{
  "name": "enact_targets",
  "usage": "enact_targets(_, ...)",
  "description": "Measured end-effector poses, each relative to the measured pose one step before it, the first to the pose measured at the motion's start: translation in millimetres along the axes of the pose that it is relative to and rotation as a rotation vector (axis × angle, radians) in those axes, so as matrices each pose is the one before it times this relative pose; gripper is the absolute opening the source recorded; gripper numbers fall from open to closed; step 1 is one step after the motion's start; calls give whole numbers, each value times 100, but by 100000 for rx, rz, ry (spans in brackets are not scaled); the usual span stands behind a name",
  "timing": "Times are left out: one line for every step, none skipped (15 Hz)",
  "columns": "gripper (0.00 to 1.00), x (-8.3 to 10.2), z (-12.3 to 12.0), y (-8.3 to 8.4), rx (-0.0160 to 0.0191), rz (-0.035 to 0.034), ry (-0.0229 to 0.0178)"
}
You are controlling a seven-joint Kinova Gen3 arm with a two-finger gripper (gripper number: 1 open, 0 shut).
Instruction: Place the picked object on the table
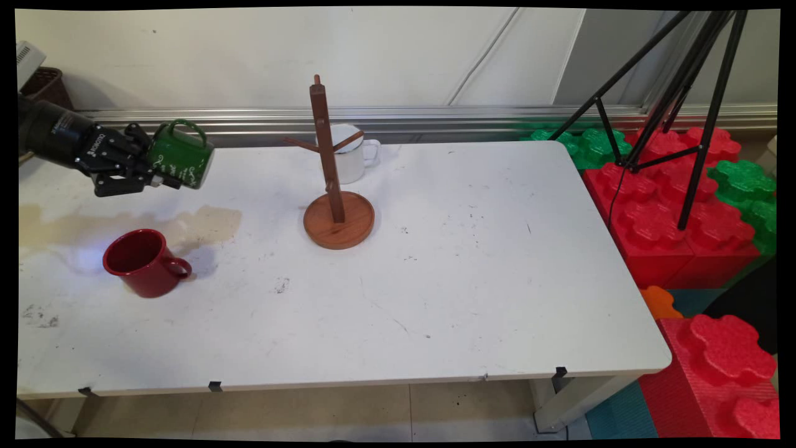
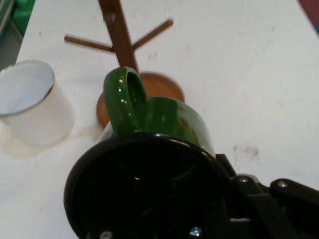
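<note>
The green mug (image 1: pixel 181 154) is showing white markings on its side, its dark rim (image 2: pixel 144 184) facing the black gripper (image 1: pixel 163 177). A red mug (image 1: pixel 143 262), a white mug (image 1: pixel 351 152) and a brown wooden rack (image 1: pixel 333 174) are standing on the white table (image 1: pixel 485 267).

Main cam high front, hand cam close

Black gripper (image 1: pixel 163 179), white lettering, seemingly silver screws.
</note>
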Motion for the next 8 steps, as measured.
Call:
enact_targets(0, -229, -176, -124, 338, 998, -1331)
enact_targets(0, -350, -259, -169, 489, 1445, -1923)
enact_targets(0, -392, -264, -194, 462, 1679, -2184)
enact_targets(0, -431, -249, -196, 441, 1768, -2283)
enact_targets(0, -388, -188, -151, 312, 1571, -1990)
enact_targets(0, -247, -113, -85, 186, 1001, -1257)
enact_targets(0, -411, -156, -100, 209, 1552, -1999)
enact_targets(0, -366, -83, -67, 50, 1341, -1713)
